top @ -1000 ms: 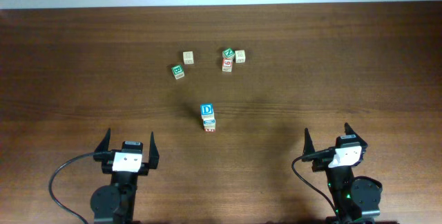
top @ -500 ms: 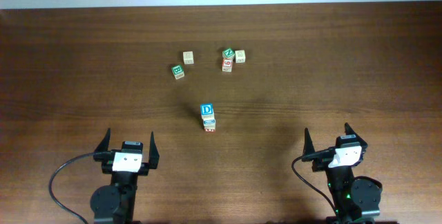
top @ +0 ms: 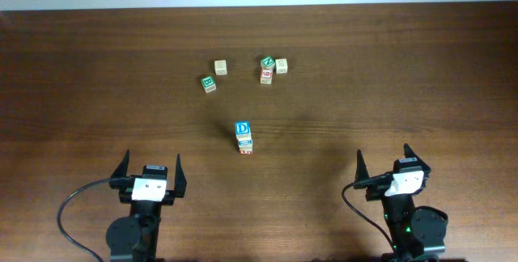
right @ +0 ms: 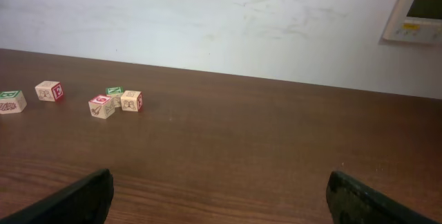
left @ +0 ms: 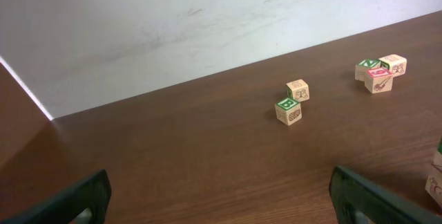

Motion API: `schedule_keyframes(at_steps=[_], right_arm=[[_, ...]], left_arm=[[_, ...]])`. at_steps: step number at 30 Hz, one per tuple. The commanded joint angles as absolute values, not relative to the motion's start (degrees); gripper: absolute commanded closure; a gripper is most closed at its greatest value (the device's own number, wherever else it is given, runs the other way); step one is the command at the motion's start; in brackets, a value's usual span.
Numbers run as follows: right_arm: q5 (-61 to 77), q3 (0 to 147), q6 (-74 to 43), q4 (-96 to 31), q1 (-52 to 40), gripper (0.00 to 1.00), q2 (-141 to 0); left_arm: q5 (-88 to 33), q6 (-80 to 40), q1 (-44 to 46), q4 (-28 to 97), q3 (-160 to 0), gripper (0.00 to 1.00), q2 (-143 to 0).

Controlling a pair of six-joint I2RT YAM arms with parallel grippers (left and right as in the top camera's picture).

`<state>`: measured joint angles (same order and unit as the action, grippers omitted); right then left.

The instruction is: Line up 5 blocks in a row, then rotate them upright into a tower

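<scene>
A blue "D" block [top: 242,128] sits stacked on another block [top: 245,144] mid-table. Farther back lie a pale block [top: 220,67], a green-topped block [top: 268,61] and a pale block [top: 281,65]. A green "B" cube [top: 209,83] and a red "6" cube [top: 265,75] lie among them. In the left wrist view I see the green "B" cube [left: 288,110] and the back-right cluster [left: 378,77]. My left gripper [top: 151,159] and right gripper [top: 383,154] stand open at the near edge, far from every block, with nothing between their fingers.
Brown wooden table [top: 388,84] with a pale wall behind its far edge [left: 173,23]. A white wall panel [right: 414,11] shows at the upper right of the right wrist view. A black cable [top: 77,201] loops beside the left arm's base.
</scene>
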<state>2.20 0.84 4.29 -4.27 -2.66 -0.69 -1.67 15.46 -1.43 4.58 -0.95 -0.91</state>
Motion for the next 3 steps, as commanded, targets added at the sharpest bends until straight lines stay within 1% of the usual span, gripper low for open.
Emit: schedule_keyframes(at_steps=[1,3], right_arm=[[1.5,0.3,4.2,-4.3,-2.2,0.02,-0.2],[1.5,0.3,4.2,-4.3,-2.2,0.02,-0.2]], left_arm=[[-1.9,16.2,-1.6,4.6,-0.5,0.01,-0.3],[-1.9,16.2,-1.6,4.6,-0.5,0.01,-0.3]])
